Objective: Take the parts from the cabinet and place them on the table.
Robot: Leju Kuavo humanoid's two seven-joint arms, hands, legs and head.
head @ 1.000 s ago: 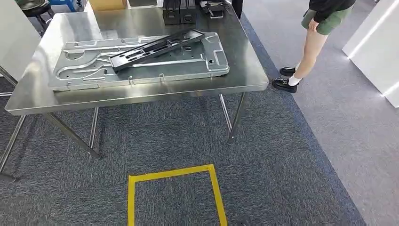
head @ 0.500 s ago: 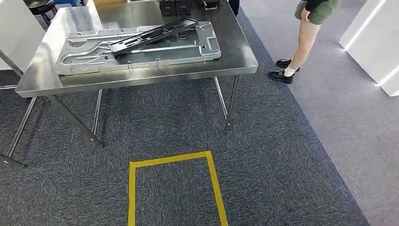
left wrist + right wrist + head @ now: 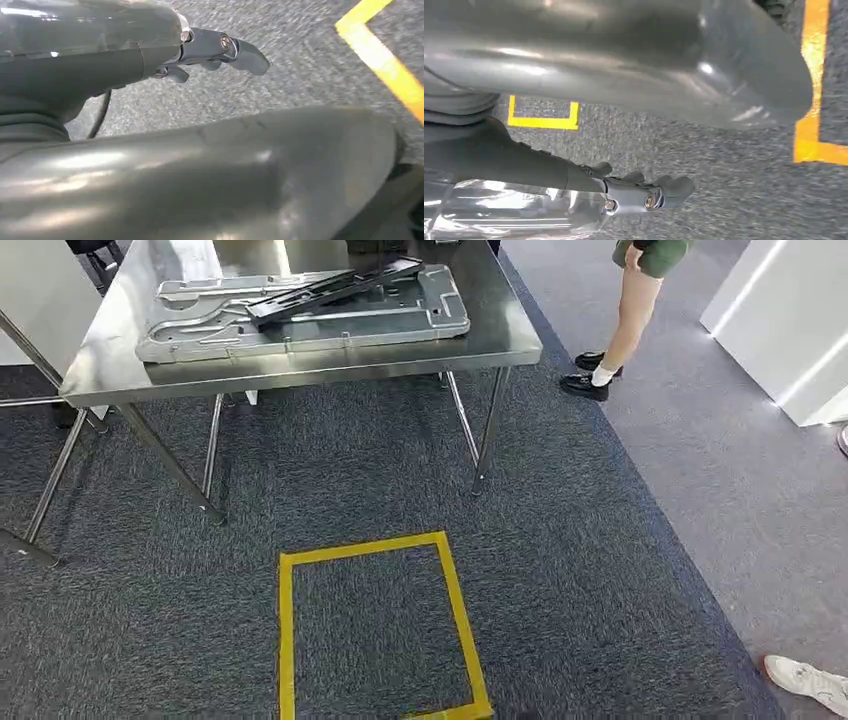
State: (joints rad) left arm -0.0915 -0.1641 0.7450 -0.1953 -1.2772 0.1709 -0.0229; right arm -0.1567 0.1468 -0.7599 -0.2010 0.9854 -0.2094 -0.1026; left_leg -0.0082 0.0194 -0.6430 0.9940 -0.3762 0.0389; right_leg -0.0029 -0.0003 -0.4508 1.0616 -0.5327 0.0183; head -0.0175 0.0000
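The surface (image 3: 500, 335) already carries a big grey panel (image 3: 300, 320) with a black rail (image 3: 330, 290) laid across it — so part of the job looks done, though I can't see the cabinet or what's left in it. Both arms hang over the carpet: left hand (image 3: 215, 52) and right hand (image 3: 644, 192) hold nothing, fingers loosely curled, touching nothing.

No readable text or labels, as far as visible.
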